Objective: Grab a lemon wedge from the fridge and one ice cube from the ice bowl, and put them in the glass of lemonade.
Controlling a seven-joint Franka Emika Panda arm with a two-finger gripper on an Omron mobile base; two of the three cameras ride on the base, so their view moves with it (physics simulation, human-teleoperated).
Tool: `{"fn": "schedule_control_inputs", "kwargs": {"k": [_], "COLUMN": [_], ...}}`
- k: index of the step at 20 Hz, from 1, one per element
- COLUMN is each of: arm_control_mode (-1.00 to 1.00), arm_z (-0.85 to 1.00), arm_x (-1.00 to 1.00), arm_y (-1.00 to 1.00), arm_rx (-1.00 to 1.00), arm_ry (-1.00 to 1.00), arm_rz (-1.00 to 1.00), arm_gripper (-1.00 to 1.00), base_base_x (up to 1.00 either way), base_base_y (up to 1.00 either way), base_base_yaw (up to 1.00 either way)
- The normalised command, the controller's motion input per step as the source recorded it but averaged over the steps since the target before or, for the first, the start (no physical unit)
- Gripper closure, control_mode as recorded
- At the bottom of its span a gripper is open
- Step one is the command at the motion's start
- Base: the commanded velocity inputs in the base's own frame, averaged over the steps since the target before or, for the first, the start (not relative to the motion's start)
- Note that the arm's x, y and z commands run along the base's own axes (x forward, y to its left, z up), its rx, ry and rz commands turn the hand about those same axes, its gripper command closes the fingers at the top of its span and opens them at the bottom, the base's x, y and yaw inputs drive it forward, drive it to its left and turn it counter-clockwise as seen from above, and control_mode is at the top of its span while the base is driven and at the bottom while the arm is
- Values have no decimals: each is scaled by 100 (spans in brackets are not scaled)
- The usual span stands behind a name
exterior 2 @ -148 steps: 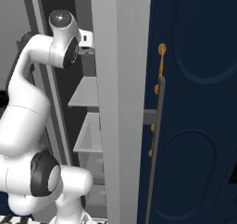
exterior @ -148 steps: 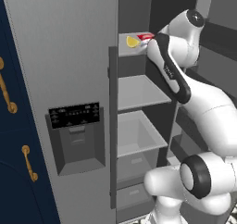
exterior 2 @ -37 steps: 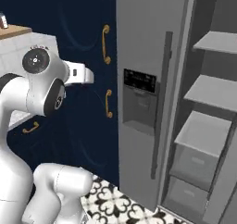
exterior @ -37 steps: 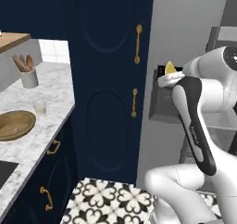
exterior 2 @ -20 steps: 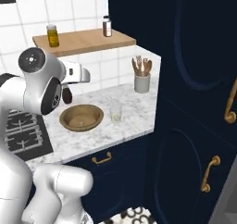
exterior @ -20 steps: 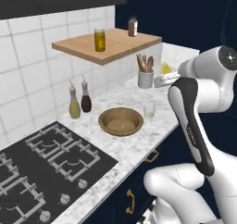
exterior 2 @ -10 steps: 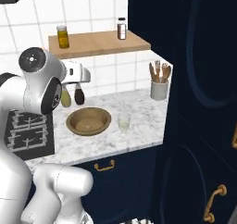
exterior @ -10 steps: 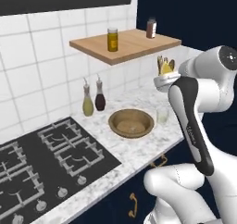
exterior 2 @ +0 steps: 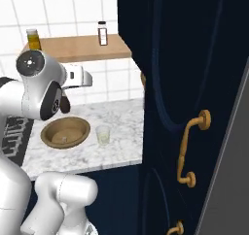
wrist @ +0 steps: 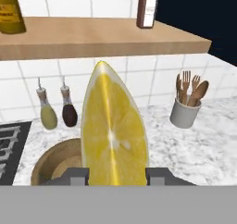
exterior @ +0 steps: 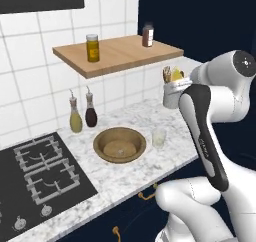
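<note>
Lemon wedge (wrist: 114, 133) sits pinched upright between the fingers (wrist: 77, 176), its cut face turned to the hand camera and its pointed tip up; in the left base view a bit of its yellow (exterior: 177, 76) shows at the end of the arm, held high above the worktop (exterior: 142, 168). Down on the marble, the glass of lemonade (exterior: 159, 137) stands just beside the ice bowl (exterior: 119, 145), on the side toward the utensil crock (wrist: 185, 111); the right base view shows the same pair, glass (exterior 2: 103, 135) next to bowl (exterior 2: 65, 131). The gripper (wrist: 114, 177) looks to be well above and somewhat off the glass, so the step in hand is, by my reading, carrying the wedge over and down to it. To do it well: bring the hand over the glass rim before descending, not the bowl, which lies close by and is the bigger, easier target to hit by mistake. Lower until the wedge's bottom end is just inside the rim, then part the fingers; a release from height risks a bounce off the rim or a splash. The glass is small and light-looking, so keep the fingers from nudging it. The two bottles (exterior: 83, 116) by the tiled wall stand well apart from the path.
</note>
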Motion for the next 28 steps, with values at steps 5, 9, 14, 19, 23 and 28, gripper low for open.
{"fn": "schedule_control_inputs", "kwargs": {"k": [5, 9, 14, 19, 23, 28], "arm_control_mode": [100, 100, -100, -100, -100, -100], "arm_z": [0, 0, -26, -16, -18, -18], "arm_x": [0, 0, 22, 21, 11, 1], "arm_y": [0, 0, 41, 19, 0, 0], "arm_rx": [0, 0, -20, -11, -7, -15], "arm_ry": [0, 0, 2, 2, 2, 11], "arm_rz": [0, 0, 0, 0, 0, 5], "arm_gripper": [100, 100, 100, 100, 100, 100], "base_base_x": [85, 67, 0, 0, 0, 0], "base_base_y": [-19, 51, 0, 0, 0, 0], "base_base_yaw": [17, 9, 0, 0, 0, 0]}}
